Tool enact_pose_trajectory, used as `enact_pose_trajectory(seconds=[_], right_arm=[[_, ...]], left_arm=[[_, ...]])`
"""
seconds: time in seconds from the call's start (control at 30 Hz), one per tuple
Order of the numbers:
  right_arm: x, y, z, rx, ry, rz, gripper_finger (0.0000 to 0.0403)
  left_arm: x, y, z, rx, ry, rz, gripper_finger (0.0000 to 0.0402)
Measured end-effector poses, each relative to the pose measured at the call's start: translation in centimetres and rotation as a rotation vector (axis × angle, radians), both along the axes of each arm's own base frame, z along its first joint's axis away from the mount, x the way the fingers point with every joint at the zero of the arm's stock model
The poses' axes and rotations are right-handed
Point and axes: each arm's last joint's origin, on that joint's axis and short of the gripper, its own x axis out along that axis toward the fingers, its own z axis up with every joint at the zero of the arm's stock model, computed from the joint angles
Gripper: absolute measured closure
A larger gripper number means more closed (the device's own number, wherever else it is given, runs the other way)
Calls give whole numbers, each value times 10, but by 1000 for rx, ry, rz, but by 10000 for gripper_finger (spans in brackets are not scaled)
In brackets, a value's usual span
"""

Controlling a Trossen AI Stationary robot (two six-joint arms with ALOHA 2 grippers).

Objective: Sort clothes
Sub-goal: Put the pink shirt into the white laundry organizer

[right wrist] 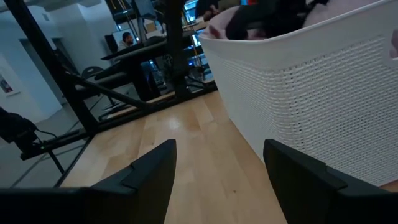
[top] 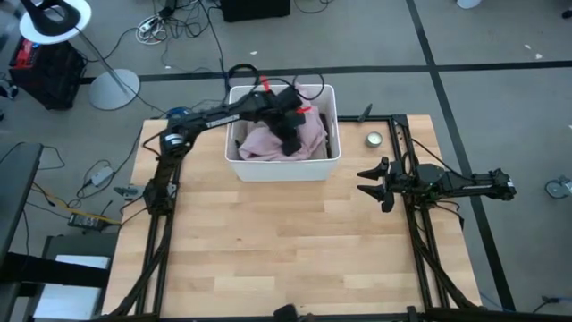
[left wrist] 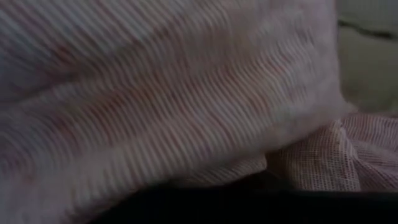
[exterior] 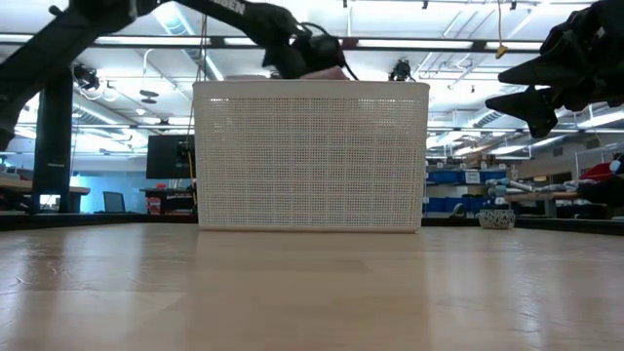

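Waiting beside the white bin [top: 282, 167], above the bare desk [top: 268, 241]: right gripper [top: 374, 182], jaws spread wide and holding nothing, probably keeping clear. Reaching down into the bin: left gripper [top: 288, 134], jaws shut, seemingly pinching the pale pink garment [top: 268, 140] lying uppermost among the clothes [top: 308, 132], likely for lifting out. Showing white lettering along the left arm, too small for reading.

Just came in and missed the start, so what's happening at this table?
The left gripper is down inside the white perforated plastic bin at the table's far side, shut among the clothes there, against the pale pink ribbed garment. Whether it grips the fabric is unclear. The right gripper waits open above the bare wooden table, right of the bin.
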Motion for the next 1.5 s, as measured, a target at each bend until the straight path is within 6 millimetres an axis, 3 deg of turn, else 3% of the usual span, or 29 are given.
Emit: enact_pose_trajectory(seconds=[0.13, 0.27, 0.47, 0.67, 0.83, 1.07, 1.37, 1.5], right_arm=[[0, 0, 0, 0, 0, 0, 158], [0, 0, 0, 0, -1, 0, 158], [0, 0, 0, 0, -1, 0, 158], [0, 0, 0, 0, -1, 0, 158], [0, 0, 0, 0, -1, 0, 158], [0, 0, 0, 0, -1, 0, 158], [0, 0, 0, 0, -1, 0, 158], [0, 0, 0, 0, -1, 0, 158]], left_arm=[[14, 6, -21, -30, -28, 88, 395], [21, 7, -21, -21, -89, 118, 384], [27, 10, 4, -23, -138, 153, 313], [22, 8, 46, -5, -141, 139, 244], [8, 3, 82, 56, -126, 129, 234], [-22, -10, 113, 107, -60, 145, 234], [-56, -36, 164, 141, -148, 94, 234], [-74, -45, 176, 158, -120, 53, 254]])
